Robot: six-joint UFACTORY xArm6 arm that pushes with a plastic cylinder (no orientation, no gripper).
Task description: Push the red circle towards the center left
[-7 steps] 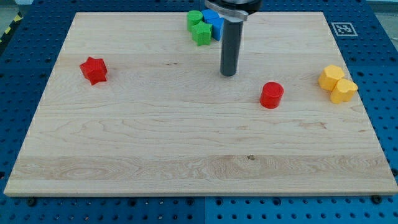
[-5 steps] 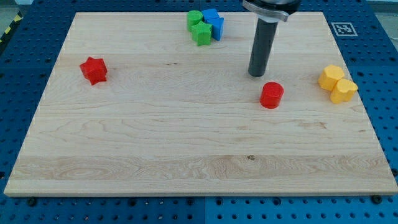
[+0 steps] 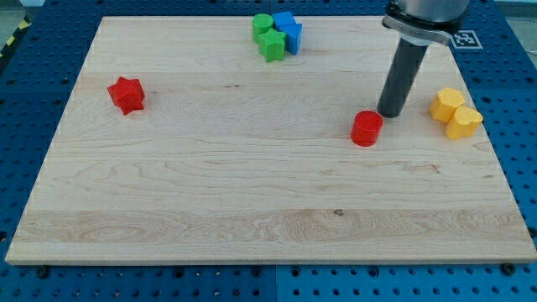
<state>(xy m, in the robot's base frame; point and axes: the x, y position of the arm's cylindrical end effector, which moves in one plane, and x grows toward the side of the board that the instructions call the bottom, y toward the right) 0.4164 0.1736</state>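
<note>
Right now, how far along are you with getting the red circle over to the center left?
Done: my tip stands just to the view's right of the red circle, slightly toward the top, on the side to push from. In hand: closing on it; I cannot tell if they touch. Left: the whole push, since the circle sits right of centre, far from the red star at the left.

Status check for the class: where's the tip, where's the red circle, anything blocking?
My tip just upper right of red circle, apparently not touching. Path toward centre left unobstructed.

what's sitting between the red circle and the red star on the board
Nothing: in the camera view, the stretch of board from the red circle leftward to the red star is bare wood.
</note>
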